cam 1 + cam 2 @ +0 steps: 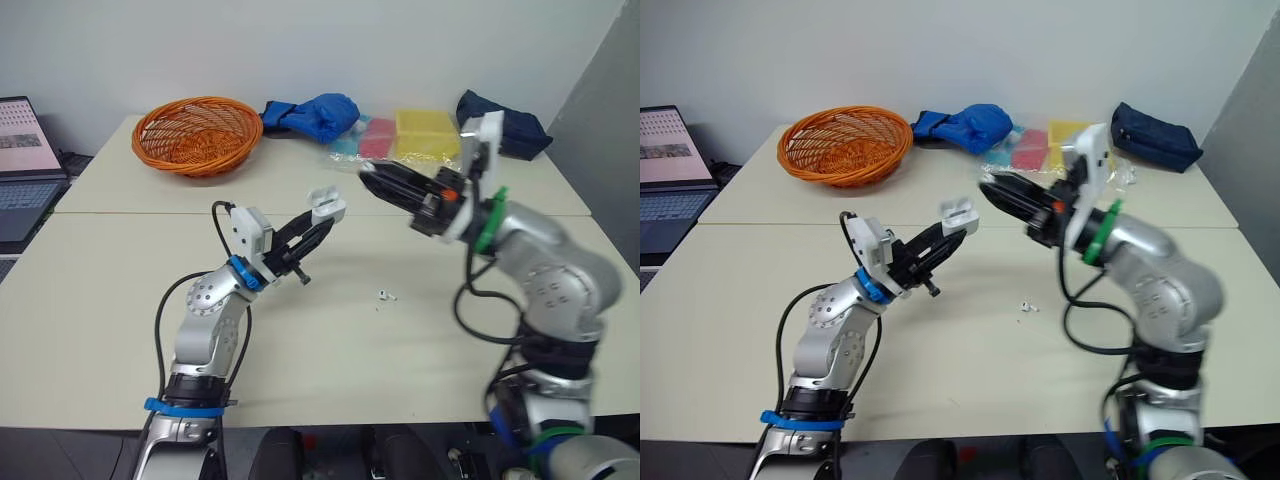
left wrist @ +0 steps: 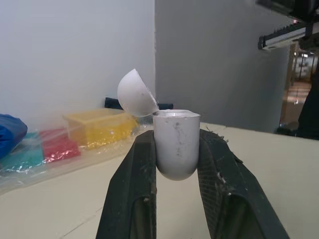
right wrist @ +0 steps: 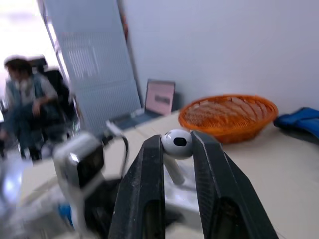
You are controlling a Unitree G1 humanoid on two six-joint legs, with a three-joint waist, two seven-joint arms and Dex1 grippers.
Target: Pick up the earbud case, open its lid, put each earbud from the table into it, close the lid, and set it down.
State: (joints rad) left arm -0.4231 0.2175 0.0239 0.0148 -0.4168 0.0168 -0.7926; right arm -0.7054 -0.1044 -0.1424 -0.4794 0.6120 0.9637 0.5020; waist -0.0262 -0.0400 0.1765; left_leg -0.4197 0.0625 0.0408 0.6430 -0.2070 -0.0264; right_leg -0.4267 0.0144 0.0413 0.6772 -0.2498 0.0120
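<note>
One earbud (image 3: 177, 143) is pinched in the right gripper (image 1: 372, 178), just beside the earbud case (image 2: 175, 149). The left gripper (image 1: 322, 226) clamps that above the surface (image 1: 120, 300), lid open. Second earbud (image 1: 388, 296) lies on the surface, so inserting both, closing and set-down are left.

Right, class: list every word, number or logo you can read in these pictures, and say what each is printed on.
None can be read.
The open laptop's screen shows content too small to read.
The white plastic earbud case in the left gripper bears only scuffs, no lettering.
</note>
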